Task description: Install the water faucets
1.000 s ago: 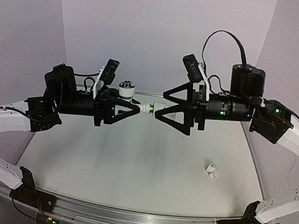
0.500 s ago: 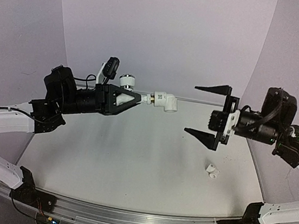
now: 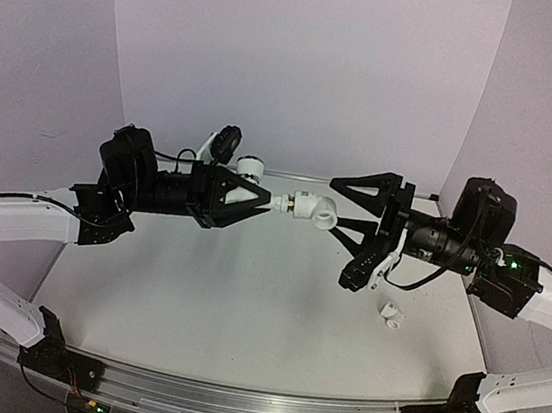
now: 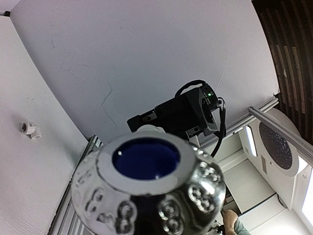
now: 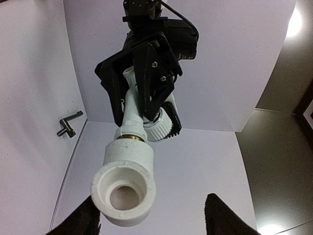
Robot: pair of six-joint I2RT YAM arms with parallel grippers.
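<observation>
My left gripper (image 3: 262,197) is shut on a white water faucet (image 3: 278,203) and holds it level in the air, its round knob (image 3: 252,166) pointing up. A white elbow fitting (image 3: 314,210) sits on the faucet's brass-ringed end. My right gripper (image 3: 336,204) faces it, open, with the elbow between its fingertips (image 5: 78,221) and nearer the left one. The right wrist view shows the elbow's open mouth (image 5: 124,193), the faucet (image 5: 131,115) and the left gripper (image 5: 139,105) behind. In the left wrist view the knob's chrome, blue-capped top (image 4: 146,171) hides the fingers.
A second small white fitting (image 3: 391,315) lies on the table at the right, also seen in the left wrist view (image 4: 30,129). A shiny metal crank-shaped bar (image 5: 68,125) lies by the left wall. White walls enclose the table (image 3: 244,303).
My right gripper has come back in toward the elbow, turned about its axis, and its jaws have narrowed. My left arm has shifted slightly right, still holding the faucet.
</observation>
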